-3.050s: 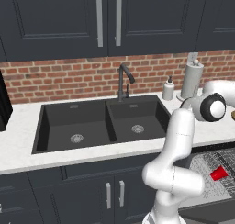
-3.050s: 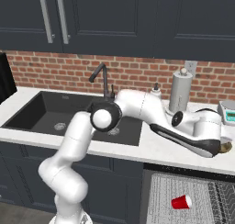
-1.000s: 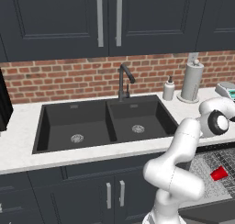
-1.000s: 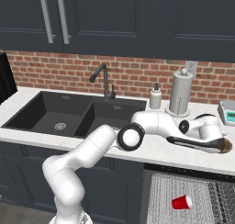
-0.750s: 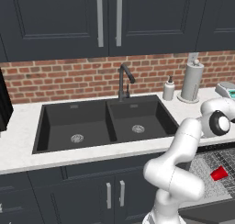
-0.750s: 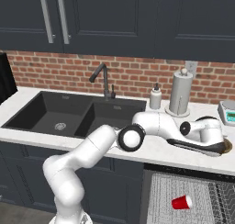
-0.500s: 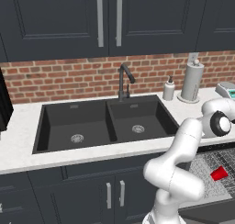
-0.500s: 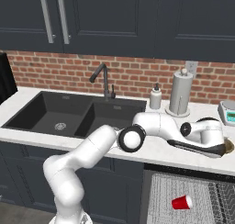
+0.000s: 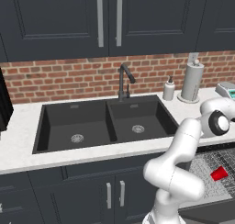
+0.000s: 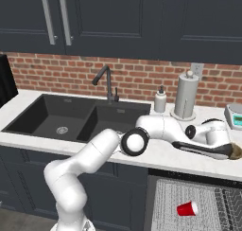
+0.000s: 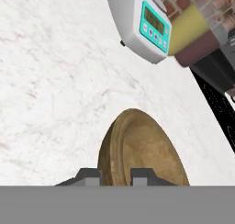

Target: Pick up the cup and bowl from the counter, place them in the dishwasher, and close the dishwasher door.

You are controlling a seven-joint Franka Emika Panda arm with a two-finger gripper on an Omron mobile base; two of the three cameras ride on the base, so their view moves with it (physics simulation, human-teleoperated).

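The tan bowl (image 11: 142, 149) sits on the white counter (image 11: 46, 81) at its far right end, and also shows as a sliver of bowl (image 10: 235, 152) past the hand. My gripper (image 11: 114, 176) reaches low over the counter, its two fingertips (image 11: 89, 175) closed on the near rim of the bowl. From the right base view, the gripper (image 10: 230, 153) lies flat against the bowl. The red cup (image 9: 219, 173) lies on its side on the dishwasher's grey wire rack (image 9: 202, 165), pulled out below the counter; the cup (image 10: 187, 208) shows there too. The dishwasher door (image 9: 206, 209) hangs folded down.
A white kitchen scale (image 11: 147, 25) with a teal display stands just beyond the bowl. A paper towel holder (image 10: 185, 96) and a white soap bottle (image 10: 160, 101) stand by the brick wall. The black double sink (image 9: 105, 124) with its faucet lies to the left.
The fingers have closed from wide open onto the bowl's rim. The arm's elbow has dropped, and the cup has stayed on the rack.
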